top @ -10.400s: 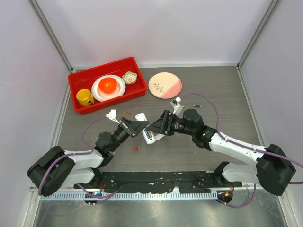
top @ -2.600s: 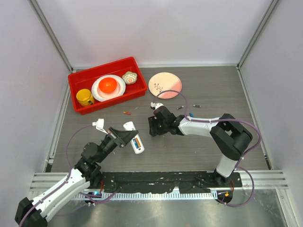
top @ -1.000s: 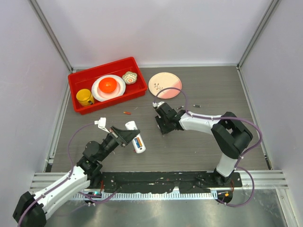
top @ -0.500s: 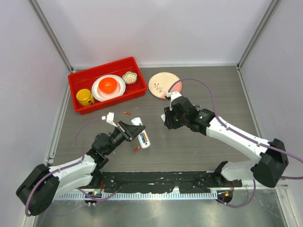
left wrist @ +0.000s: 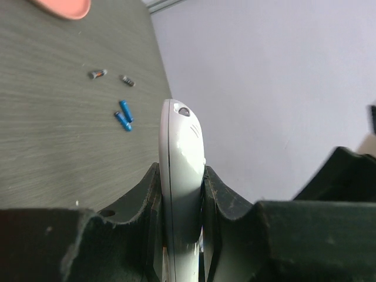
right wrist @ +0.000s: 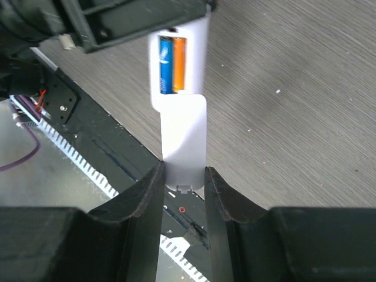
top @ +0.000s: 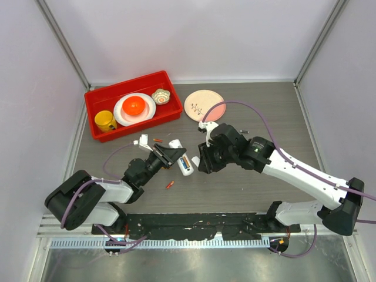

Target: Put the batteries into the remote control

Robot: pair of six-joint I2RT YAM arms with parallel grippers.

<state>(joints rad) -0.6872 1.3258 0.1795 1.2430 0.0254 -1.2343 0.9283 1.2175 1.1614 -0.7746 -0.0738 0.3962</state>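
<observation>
A grey wood-grain table (top: 264, 111) enclosed by pale walls is noted. A red rectangular plastic tray (top: 170, 108) of crockery is set at the upper left of the overhead view, with a round pink plate (top: 204, 106) just to its right.

At centre frame, the slim white remote control (right wrist: 197, 53) is clamped across its thickness by the left gripper (top: 167, 155), with the jaws closed down to the body. It appears to be held clear of the table with its recessed bay turned towards the other arm, judged as presentation for closing.

The right gripper (right wrist: 183, 170) is closed narrowly on a small white rectangular cover piece (right wrist: 184, 132). The far end of the cover is seen at the bay's lower edge, apparently lined up for sliding on.

A blue cell (right wrist: 165, 64) and an orange cell (right wrist: 179, 61) are seated side by side in the bay.

Loose on the table are recorded orange-red batteries (top: 170, 184), to the left of and below the remote, and two blue batteries (left wrist: 123, 116), at the upper left of the left wrist view.
</observation>
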